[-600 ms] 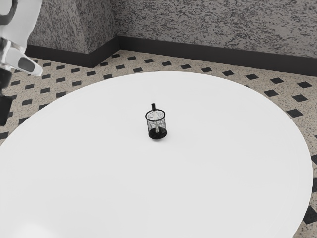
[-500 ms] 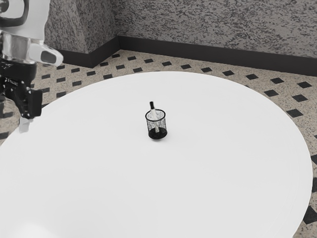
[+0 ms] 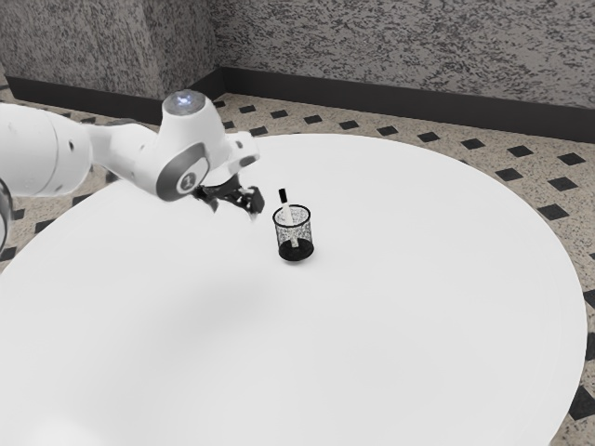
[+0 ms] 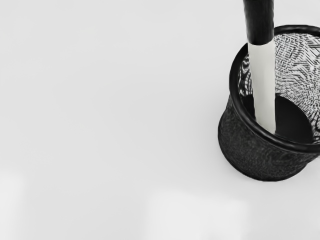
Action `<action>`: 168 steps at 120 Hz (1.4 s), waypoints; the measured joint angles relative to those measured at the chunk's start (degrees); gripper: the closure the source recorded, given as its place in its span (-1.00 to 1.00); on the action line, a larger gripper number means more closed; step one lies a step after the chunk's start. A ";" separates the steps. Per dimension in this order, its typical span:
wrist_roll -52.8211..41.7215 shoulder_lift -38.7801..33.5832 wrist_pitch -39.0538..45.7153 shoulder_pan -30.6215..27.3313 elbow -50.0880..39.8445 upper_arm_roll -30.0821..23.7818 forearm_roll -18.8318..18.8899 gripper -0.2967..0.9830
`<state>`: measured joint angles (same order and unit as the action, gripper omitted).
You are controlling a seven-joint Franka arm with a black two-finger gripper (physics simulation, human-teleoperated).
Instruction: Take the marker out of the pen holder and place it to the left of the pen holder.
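Digit "1" on arm (image 3: 188,181) joint. Arm reaches in from exterior view's left, gripper (image 3: 234,209) pointing down over table (image 3: 372,316), near pen holder (image 4: 260,160). Jaws released, spread apart. Marker (image 4: 263,85) leans inside pen holder, black end above rim.

Pretty monochrome lot: glossy white desk (image 3: 390,325), black mesh pen holder (image 4: 260,155), off-white marker (image 4: 263,75) with a black end. The arm (image 3: 37,149) at upper left is white with grey bits, jaws (image 3: 234,210) black. Beige floor (image 3: 493,160) with black diamonds, speckled grey wall (image 3: 400,46), near-black baseboard (image 3: 390,102).
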<state>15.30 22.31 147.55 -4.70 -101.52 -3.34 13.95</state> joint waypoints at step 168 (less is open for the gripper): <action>5.41 32.33 -22.98 1.00 48.74 -3.94 -2.40 -0.43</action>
<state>20.71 54.64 124.58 -3.70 -52.79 -7.28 11.55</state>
